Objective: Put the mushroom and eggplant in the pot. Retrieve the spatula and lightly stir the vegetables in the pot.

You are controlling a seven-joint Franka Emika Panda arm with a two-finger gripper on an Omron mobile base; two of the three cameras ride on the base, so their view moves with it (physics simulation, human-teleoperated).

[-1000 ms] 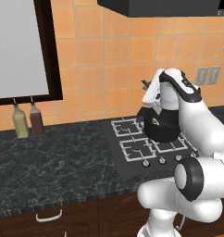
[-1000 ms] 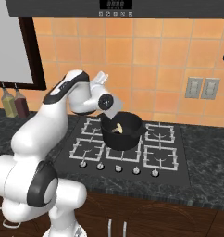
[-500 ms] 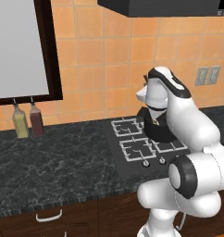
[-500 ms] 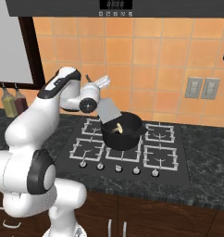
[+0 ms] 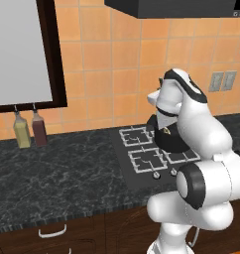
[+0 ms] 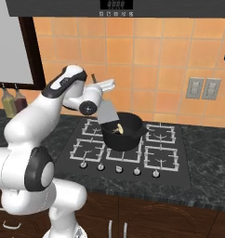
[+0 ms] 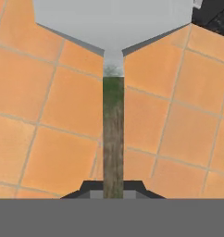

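Observation:
My gripper is shut on the thin tan handle of the spatula, and its grey blade hangs tilted just above the left rim of the black pot. The pot stands on the middle back burner, with the pale mushroom lying inside it. The eggplant is hidden from me. In the hand view the spatula's handle runs up from my gripper to the blade against the orange tiles. In the left base view my own arm covers part of the pot.
The stove has free burners around the pot and a row of knobs along its front. Two bottles stand at the back left of the dark counter. A range hood hangs above, and wall outlets sit at the right.
The hand has swung back toward the left of the stove. The spatula's blade now hangs over the pot's left rim.

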